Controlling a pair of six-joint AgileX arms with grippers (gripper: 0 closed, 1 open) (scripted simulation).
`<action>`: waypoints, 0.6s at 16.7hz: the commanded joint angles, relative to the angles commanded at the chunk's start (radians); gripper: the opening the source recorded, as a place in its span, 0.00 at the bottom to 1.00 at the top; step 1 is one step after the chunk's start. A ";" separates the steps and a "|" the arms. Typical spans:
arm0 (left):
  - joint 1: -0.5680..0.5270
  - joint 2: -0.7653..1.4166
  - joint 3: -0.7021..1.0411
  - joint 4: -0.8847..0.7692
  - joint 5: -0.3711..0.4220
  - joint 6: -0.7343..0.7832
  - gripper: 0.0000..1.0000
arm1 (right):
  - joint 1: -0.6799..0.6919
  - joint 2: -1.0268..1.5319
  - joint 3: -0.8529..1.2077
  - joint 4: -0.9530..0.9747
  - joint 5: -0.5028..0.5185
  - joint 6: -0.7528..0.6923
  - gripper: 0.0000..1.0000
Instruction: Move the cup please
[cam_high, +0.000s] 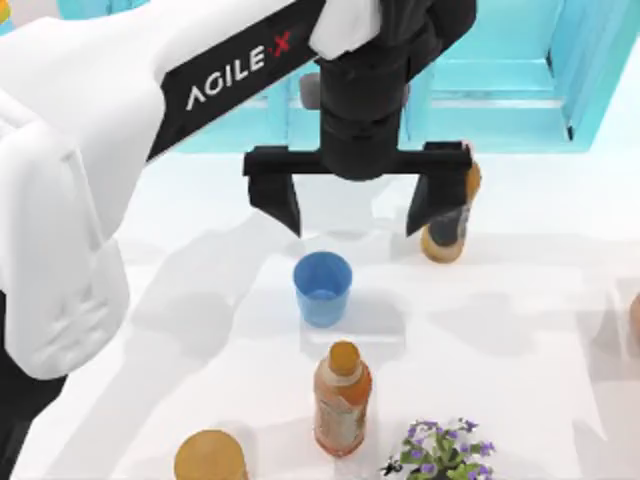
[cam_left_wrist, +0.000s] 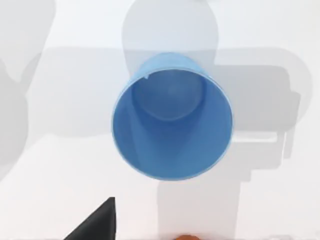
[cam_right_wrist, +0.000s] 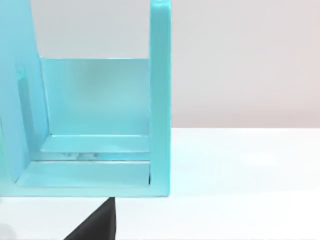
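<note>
The cup (cam_high: 322, 288) is a small plain blue tumbler standing upright and empty on the white table, near the middle. My left gripper (cam_high: 355, 212) hangs open just behind and above it, with its black fingers (cam_high: 280, 200) spread wider than the cup. From the left wrist view I look down into the cup (cam_left_wrist: 172, 117), and one black fingertip (cam_left_wrist: 97, 225) shows at the edge. Nothing is held. In the right wrist view, my right gripper shows one fingertip (cam_right_wrist: 97, 222) facing a turquoise shelf (cam_right_wrist: 95, 125).
An orange-capped tea bottle (cam_high: 342, 400) stands just in front of the cup. A brown bottle (cam_high: 445, 238) stands behind my left gripper's right finger. An orange-tan round-topped container (cam_high: 210, 458) and a flowering plant (cam_high: 440, 455) are at the front edge. The turquoise shelf (cam_high: 500, 90) lines the back.
</note>
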 joint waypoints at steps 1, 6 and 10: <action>0.004 -0.003 -0.002 0.002 -0.001 0.001 1.00 | 0.000 0.000 0.000 0.000 0.000 0.000 1.00; 0.003 0.002 -0.112 0.114 0.000 0.003 1.00 | 0.000 0.000 0.000 0.000 0.000 0.000 1.00; 0.003 0.014 -0.280 0.300 0.001 0.003 1.00 | 0.000 0.000 0.000 0.000 0.000 0.000 1.00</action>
